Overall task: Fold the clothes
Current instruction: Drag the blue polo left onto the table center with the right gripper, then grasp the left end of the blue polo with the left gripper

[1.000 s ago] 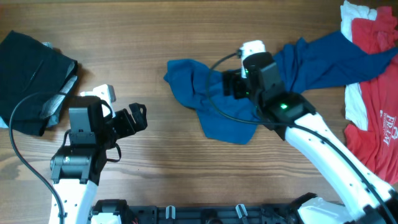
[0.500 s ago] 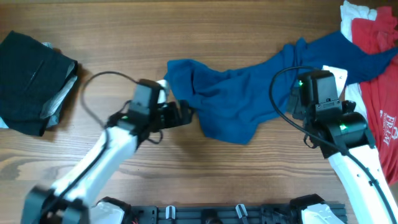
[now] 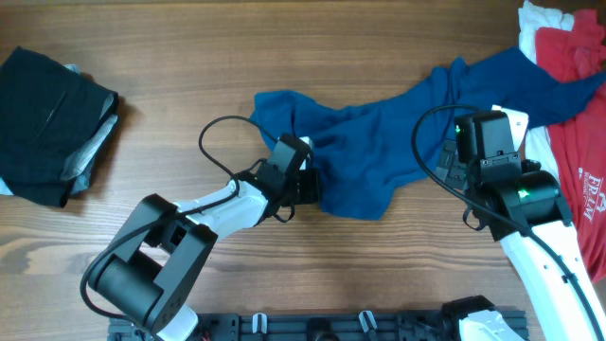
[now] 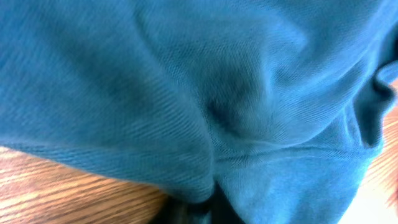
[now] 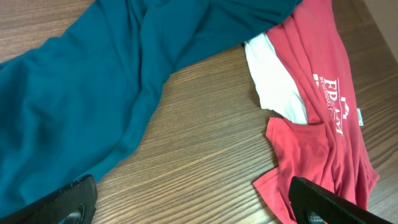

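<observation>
Left gripper (image 3: pixel 308 186) is clamped on the lower-left edge of the crumpled royal-blue cloth shirt (image 3: pixel 369 152). That shirt sprawls across the middle of the wooden worktop (image 3: pixel 189 57), its far end lying over the red cloth tee with white lettering (image 3: pixel 579 142) beside the white cloth garment (image 5: pixel 273 84) at the right edge. Right gripper (image 5: pixel 199 208) hangs empty, jaws wide apart, above the bare strip between shirt and tee. We judge the shirt light and limp, so it will drag and bunch rather than hold shape, so we'd grab hem corners or shoulder seams, one per gripper, and spread it flat before folding.
</observation>
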Tool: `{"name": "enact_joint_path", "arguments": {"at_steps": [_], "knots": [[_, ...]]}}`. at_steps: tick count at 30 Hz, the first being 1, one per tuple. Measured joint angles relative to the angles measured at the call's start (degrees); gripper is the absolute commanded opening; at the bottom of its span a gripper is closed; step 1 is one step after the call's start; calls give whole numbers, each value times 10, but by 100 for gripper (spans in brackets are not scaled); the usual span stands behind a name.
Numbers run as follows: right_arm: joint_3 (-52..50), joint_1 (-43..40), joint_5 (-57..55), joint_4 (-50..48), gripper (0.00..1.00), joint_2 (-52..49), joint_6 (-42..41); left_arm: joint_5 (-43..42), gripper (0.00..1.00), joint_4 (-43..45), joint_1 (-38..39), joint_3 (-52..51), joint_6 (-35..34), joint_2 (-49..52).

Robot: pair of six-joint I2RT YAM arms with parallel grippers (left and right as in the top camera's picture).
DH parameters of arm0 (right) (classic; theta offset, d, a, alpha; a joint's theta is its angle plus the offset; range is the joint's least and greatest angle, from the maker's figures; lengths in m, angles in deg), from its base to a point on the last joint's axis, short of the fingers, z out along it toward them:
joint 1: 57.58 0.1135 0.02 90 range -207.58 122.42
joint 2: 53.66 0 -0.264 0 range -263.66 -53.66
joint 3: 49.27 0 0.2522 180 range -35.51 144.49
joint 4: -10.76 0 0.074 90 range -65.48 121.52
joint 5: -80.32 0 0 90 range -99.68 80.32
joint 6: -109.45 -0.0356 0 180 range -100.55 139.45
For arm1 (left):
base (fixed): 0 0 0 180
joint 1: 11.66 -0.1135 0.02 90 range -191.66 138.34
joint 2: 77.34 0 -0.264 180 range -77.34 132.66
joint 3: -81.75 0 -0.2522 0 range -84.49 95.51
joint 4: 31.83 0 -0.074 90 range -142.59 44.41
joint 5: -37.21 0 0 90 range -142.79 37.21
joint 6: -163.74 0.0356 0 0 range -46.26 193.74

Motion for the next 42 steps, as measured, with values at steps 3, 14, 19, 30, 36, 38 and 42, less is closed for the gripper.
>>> {"name": "enact_joint_path", "arguments": {"at_steps": [3, 14, 19, 30, 36, 38, 42], "knots": [[0, 0, 0, 3, 99, 0, 0, 3, 4, -86, -9, 4, -1, -19], [0, 0, 0, 10, 100, 0, 0, 64, 100, -203, -490, 18, 103, -383], [0, 0, 4, 10, 99, 0, 0, -53, 100, -294, -511, 22, 107, -360], [0, 0, 13, 10, 100, 0, 0, -91, 100, -235, -236, 22, 124, -209], [0, 0, 13, 11, 99, 0, 0, 3, 99, -215, -172, 21, 76, -111], [0, 0, 14, 12, 100, 0, 0, 23, 99, -199, -172, 21, 68, -111], [0, 0, 14, 12, 100, 0, 0, 62, 87, -190, -172, 21, 62, -111]]}}
